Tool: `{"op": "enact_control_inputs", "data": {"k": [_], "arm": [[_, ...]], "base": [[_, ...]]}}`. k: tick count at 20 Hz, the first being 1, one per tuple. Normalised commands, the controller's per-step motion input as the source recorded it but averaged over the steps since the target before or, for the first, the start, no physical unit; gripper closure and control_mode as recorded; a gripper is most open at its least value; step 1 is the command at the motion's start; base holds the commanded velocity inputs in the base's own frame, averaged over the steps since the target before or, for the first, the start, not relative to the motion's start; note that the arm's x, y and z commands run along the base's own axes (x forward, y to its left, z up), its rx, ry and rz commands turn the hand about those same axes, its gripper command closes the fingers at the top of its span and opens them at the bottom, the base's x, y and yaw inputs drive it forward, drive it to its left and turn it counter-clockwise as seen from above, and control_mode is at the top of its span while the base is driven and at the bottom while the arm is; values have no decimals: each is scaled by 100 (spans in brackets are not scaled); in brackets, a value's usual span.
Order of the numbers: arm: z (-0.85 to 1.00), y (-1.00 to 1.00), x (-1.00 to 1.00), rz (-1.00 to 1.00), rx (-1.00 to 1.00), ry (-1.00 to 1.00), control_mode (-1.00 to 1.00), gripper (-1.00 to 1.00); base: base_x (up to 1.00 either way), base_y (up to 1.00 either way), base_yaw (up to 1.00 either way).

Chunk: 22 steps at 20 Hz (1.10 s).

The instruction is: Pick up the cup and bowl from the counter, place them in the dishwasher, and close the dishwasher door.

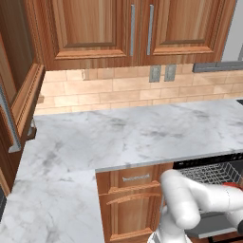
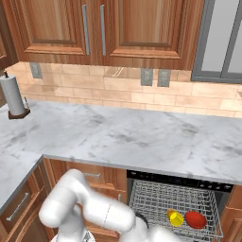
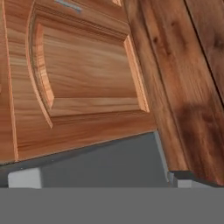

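Cup [image 2: 175,218] and bowl [image 2: 195,219] sit in the dishwasher [image 2: 176,203] rack; the gripper's jaws are spread; a poor push could leave the door ajar.

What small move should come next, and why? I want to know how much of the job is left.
Probably slide the open claw under the dishwasher door and lift. The cup and bowl already lie in the rack, and the hand view faces the door's edge beside the wooden cabinet front.
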Motion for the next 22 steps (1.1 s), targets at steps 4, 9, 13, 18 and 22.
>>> {"op": "enact_control_inputs", "data": {"k": [4, 9, 13, 18, 22], "arm": [[0, 0, 14, 3, 14, -37, -100, -100], [0, 7, 33, 0, 14, -29, -100, -100], [0, 11, 49, 0, 12, -24, -100, -100], [0, 16, 61, 0, 7, -22, -100, -100], [0, 17, 58, 0, 4, -21, -100, -100]], "base": [[0, 0, 0], [0, 0, 0], [0, 0, 0], [0, 0, 0], [0, 0, 0]]}}
